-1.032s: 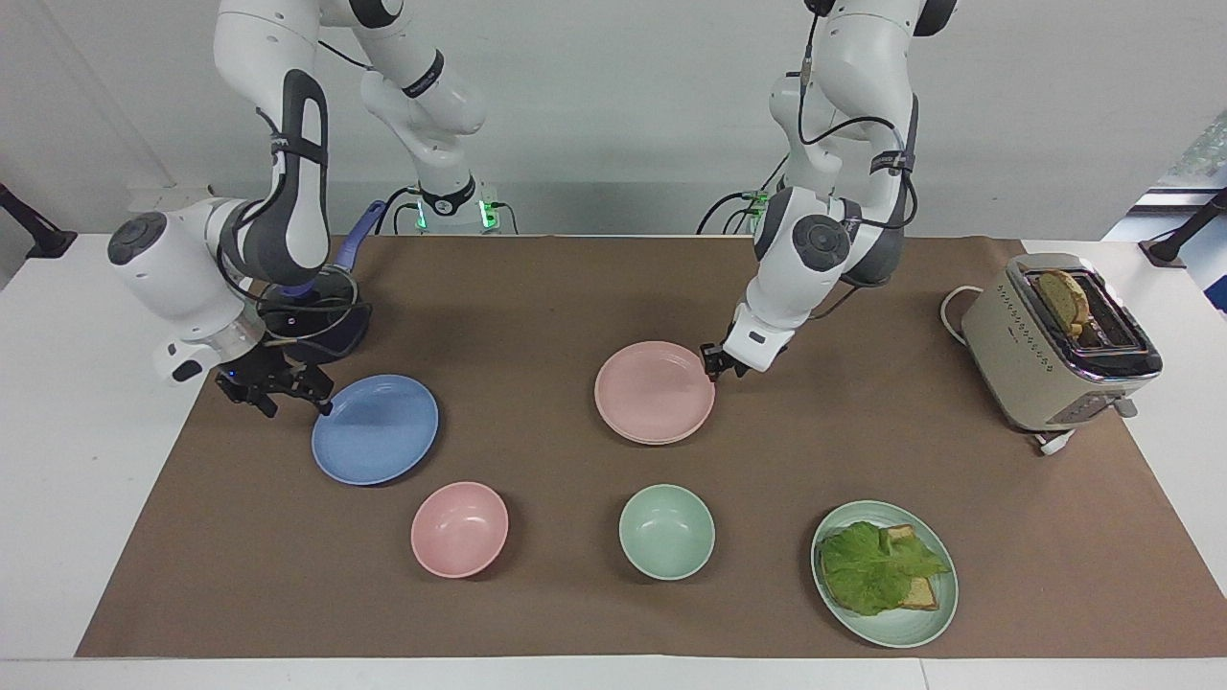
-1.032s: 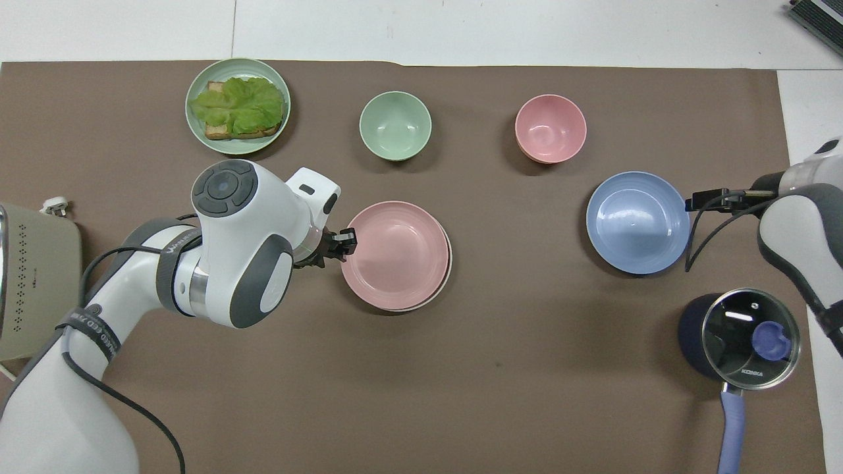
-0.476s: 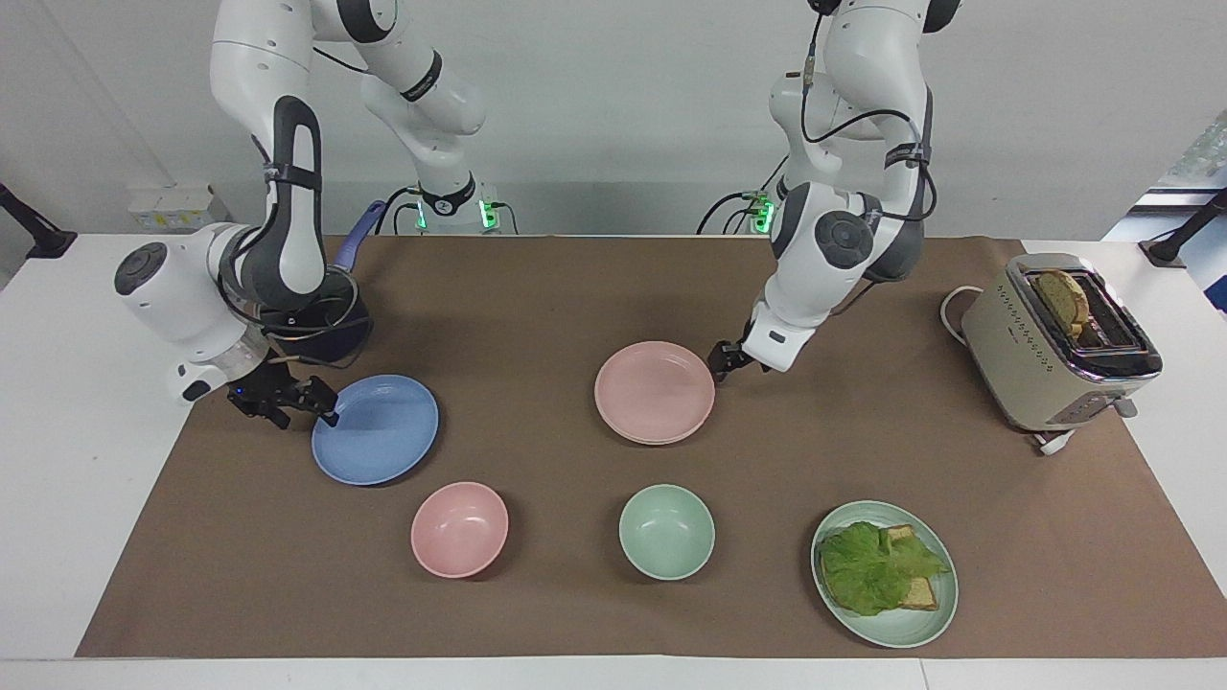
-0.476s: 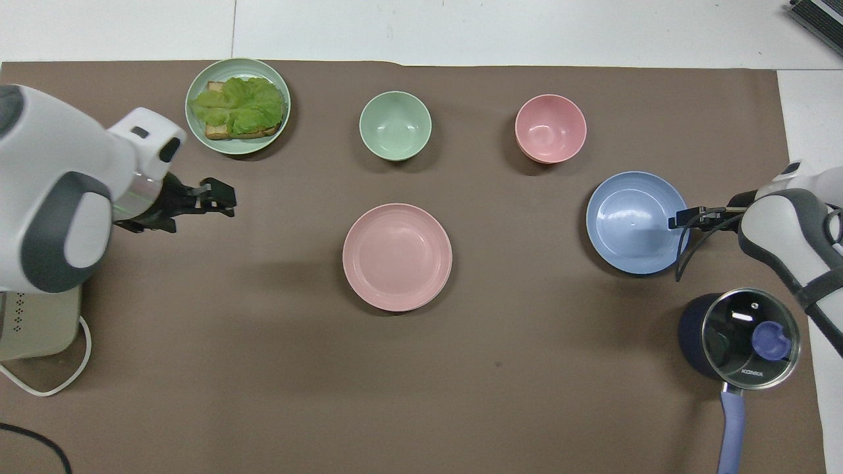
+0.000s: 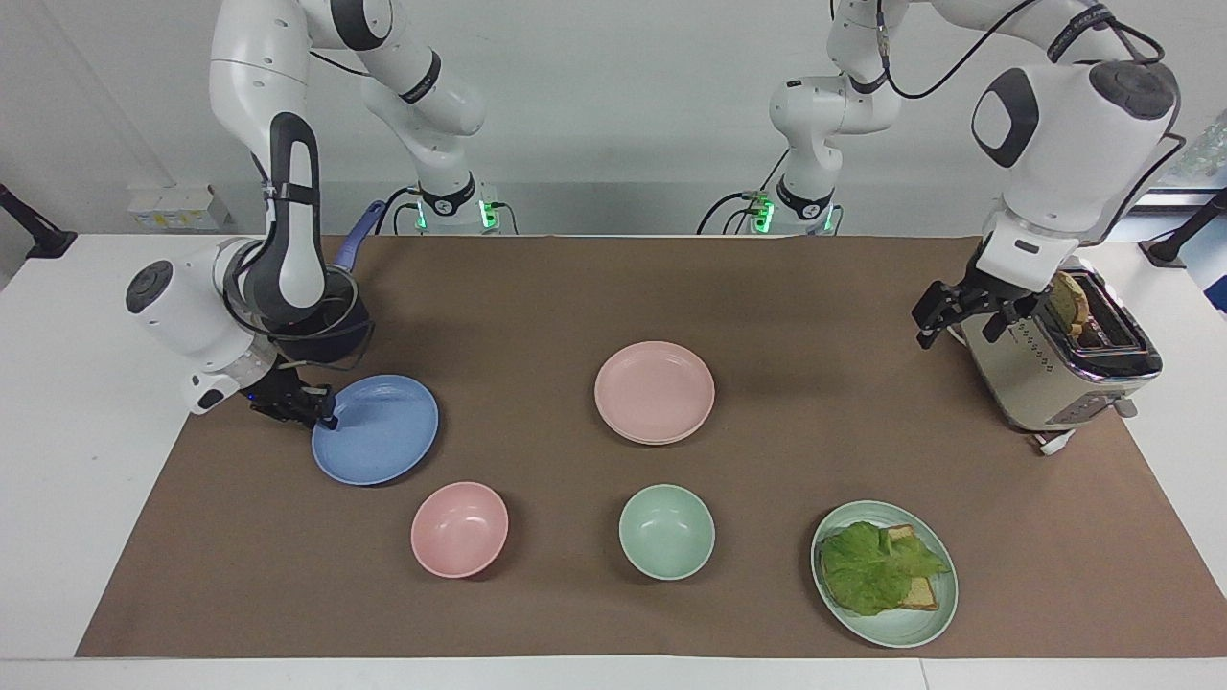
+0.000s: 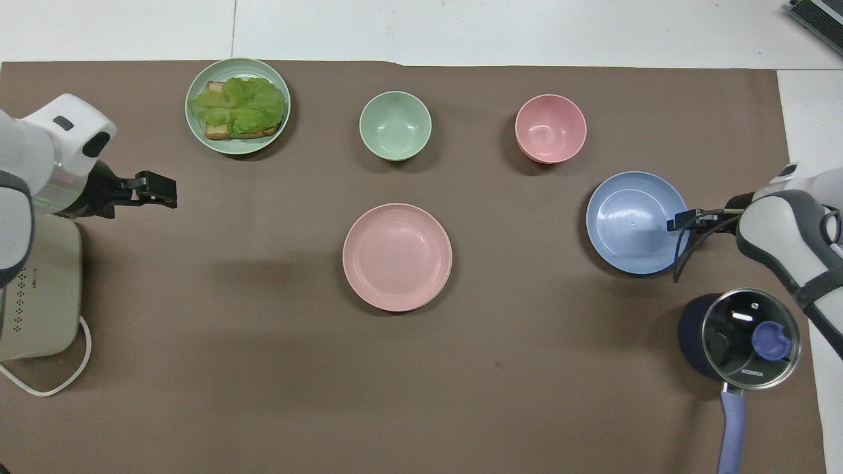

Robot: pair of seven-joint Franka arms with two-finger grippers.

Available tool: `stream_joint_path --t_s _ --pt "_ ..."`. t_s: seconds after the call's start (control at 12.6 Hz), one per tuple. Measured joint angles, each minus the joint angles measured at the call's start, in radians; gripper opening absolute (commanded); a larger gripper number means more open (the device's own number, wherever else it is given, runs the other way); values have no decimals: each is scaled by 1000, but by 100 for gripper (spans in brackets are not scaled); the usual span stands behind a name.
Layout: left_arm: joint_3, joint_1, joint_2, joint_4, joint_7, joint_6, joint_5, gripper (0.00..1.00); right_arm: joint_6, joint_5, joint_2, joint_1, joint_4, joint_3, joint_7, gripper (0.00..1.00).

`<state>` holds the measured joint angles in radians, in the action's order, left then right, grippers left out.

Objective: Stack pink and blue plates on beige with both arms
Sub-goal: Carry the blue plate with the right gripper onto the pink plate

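Observation:
The pink plate [image 5: 655, 388] lies mid-mat on top of the beige plate [image 5: 671, 440], of which only a thin pale edge shows. Toward the right arm's end lies the blue plate [image 5: 376, 428], flat on the mat. My right gripper [image 5: 324, 412] is low at the blue plate's rim on the side toward the right arm's end, its fingers closing on that rim; from overhead the right gripper [image 6: 678, 220] shows as a thin black line over the edge. My left gripper [image 5: 954, 326] hangs open and empty in the air beside the toaster, well away from the plates.
A toaster [image 5: 1059, 340] holding toast stands at the left arm's end. A mint plate with lettuce and toast [image 5: 884, 572], a mint bowl [image 5: 666, 531] and a pink bowl [image 5: 459, 529] line the mat's edge farthest from the robots. A lidded dark pot [image 6: 744, 336] stands near the right arm.
My left gripper let go of the pink plate's rim, opened and swung up to the toaster. My right gripper came down to the blue plate's rim and is closing.

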<state>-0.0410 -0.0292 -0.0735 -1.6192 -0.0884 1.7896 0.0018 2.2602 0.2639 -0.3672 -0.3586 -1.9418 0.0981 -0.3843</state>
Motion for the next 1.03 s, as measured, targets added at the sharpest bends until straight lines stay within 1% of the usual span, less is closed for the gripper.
stream_joint_path --t_s 0.16,0.32,0.4,0.56,0.63,0.79,0.87,1.03 --pt "2 10 7 41 32 -41 1 100 -5 25 5 0 7 1 0 0" --pt "2 16 10 42 37 -44 1 100 -17 26 20 0 10 2 0 0" --pt "1 17 10 42 37 -45 1 100 -27 26 32 2 13 6 0 0" --pt "0 17 10 42 37 -47 1 100 -80 27 82 18 23 17 20 0" --pt "0 17 10 42 37 -48 1 100 -119 28 121 45 30 22 67 0" --pt "0 18 10 42 37 -49 1 100 -181 28 198 137 33 26 217 0" --pt "0 19 10 42 37 -49 1 100 -188 28 217 188 32 27 289 0" --pt "0 20 10 42 37 -50 1 100 -162 28 220 302 29 29 460 0"
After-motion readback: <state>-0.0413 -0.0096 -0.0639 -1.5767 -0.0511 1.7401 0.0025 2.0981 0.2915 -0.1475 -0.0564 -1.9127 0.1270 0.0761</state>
